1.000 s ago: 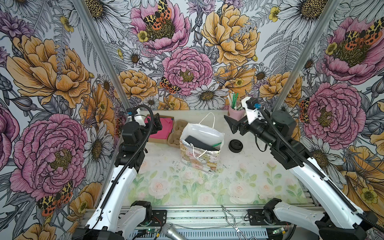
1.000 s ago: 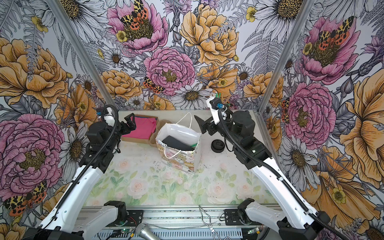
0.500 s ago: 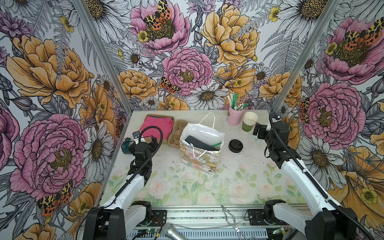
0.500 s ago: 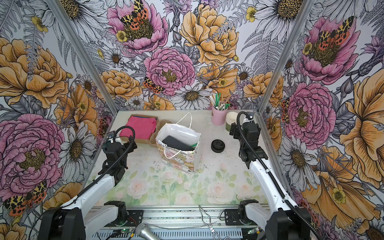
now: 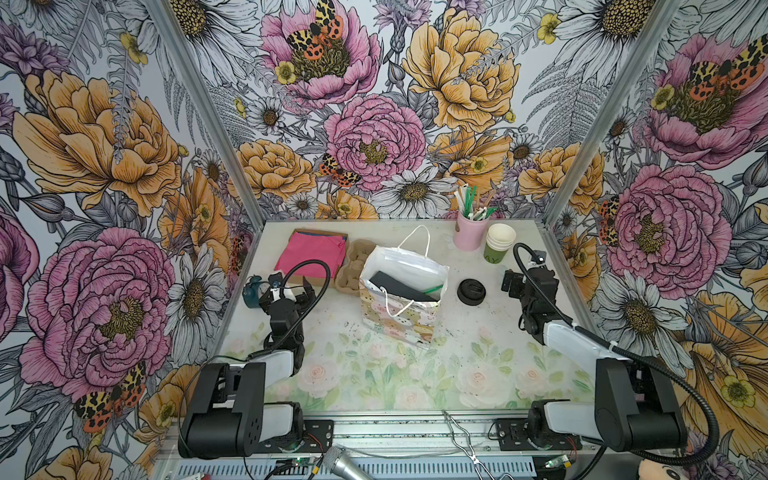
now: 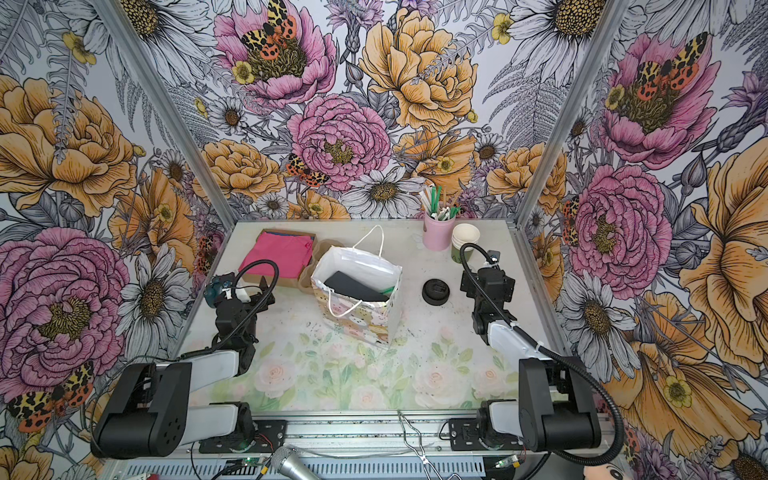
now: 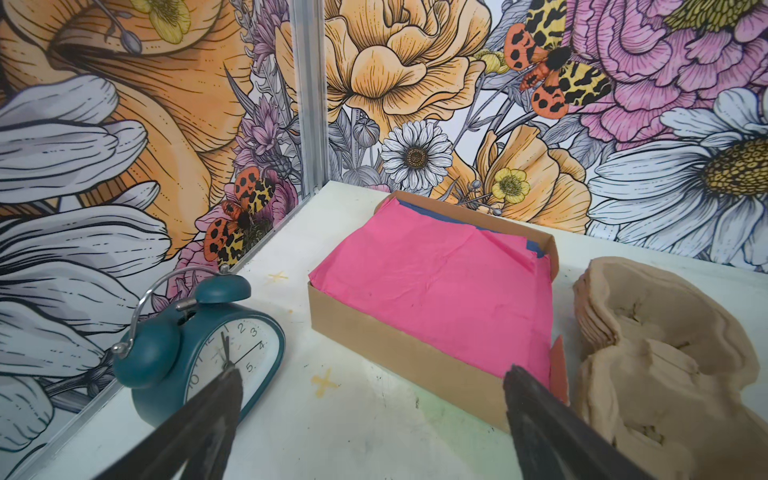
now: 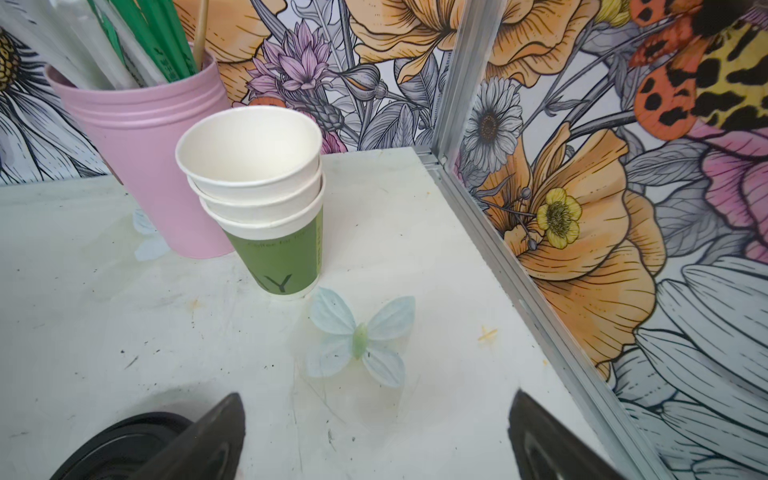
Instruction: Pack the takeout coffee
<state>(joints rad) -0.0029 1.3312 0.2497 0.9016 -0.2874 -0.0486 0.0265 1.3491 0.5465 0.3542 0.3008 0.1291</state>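
The takeout coffee is out of view in every frame. A flower-printed paper bag [image 5: 399, 328] [image 6: 357, 324] stands open mid-table; a flat black thing and a green straw show inside it. My left gripper [image 5: 289, 286] [image 6: 243, 289] [image 7: 370, 374] hovers low at the left, open and empty, facing the pink-paper box. My right gripper [image 5: 530, 278] [image 6: 486, 278] [image 8: 376, 399] sits low at the right, open and empty, pointing at a stack of lidless cups [image 5: 498, 245] [image 8: 266, 195]. A loose black lid [image 5: 471, 291] [image 6: 436, 290] [image 8: 120, 444] lies between the bag and the right gripper.
A cardboard box of pink paper [image 5: 311, 253] [image 7: 436, 282] and pulp cup carriers [image 5: 349, 266] [image 7: 665, 353] sit at the back left. A teal alarm clock [image 5: 251, 289] [image 7: 199, 345] stands by the left wall. A pink cup of straws [image 5: 469, 232] [image 8: 141, 137] stands at the back.
Both arms have come down from high over the back of the table and folded back toward the front. Both grippers now sit low at the sides, still open.
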